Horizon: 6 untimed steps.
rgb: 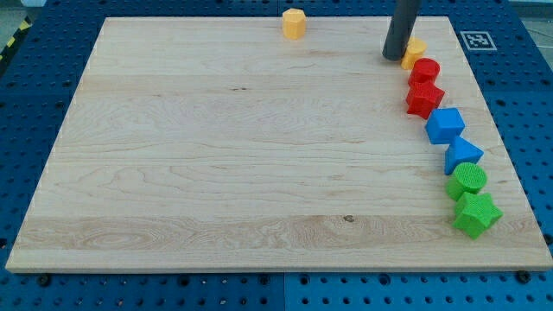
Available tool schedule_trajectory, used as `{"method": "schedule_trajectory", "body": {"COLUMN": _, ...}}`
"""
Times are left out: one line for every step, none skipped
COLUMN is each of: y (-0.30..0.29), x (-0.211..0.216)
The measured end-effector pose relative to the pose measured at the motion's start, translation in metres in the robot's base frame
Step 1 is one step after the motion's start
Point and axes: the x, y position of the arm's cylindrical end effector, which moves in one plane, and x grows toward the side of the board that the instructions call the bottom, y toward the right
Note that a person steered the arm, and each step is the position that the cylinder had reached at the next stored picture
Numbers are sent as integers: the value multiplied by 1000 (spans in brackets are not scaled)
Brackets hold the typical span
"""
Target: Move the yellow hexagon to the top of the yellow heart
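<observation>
The yellow hexagon (pixel 294 23) stands near the board's top edge, a little right of centre. The yellow heart (pixel 416 49) lies at the upper right, partly hidden behind my rod. My tip (pixel 395 57) rests on the board right against the heart's left side, well to the right of the hexagon. The heart heads a curved line of blocks running down the right side.
Below the heart, along the right side, lie a red round block (pixel 424 70), a red star (pixel 424 98), a blue block (pixel 444 125), a blue triangle (pixel 462 154), a green round block (pixel 468 180) and a green star (pixel 476 214). The wooden board (pixel 216 155) sits on a blue pegboard table.
</observation>
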Motion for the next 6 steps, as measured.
{"method": "schedule_trajectory", "body": {"y": -8, "x": 0}}
{"method": "schedule_trajectory", "body": {"y": -39, "x": 0}}
{"method": "schedule_trajectory", "body": {"y": -86, "x": -2}}
{"method": "schedule_trajectory", "body": {"y": -138, "x": -8}}
{"method": "schedule_trajectory", "body": {"y": -184, "x": -30}}
{"method": "schedule_trajectory", "body": {"y": -224, "x": -55}}
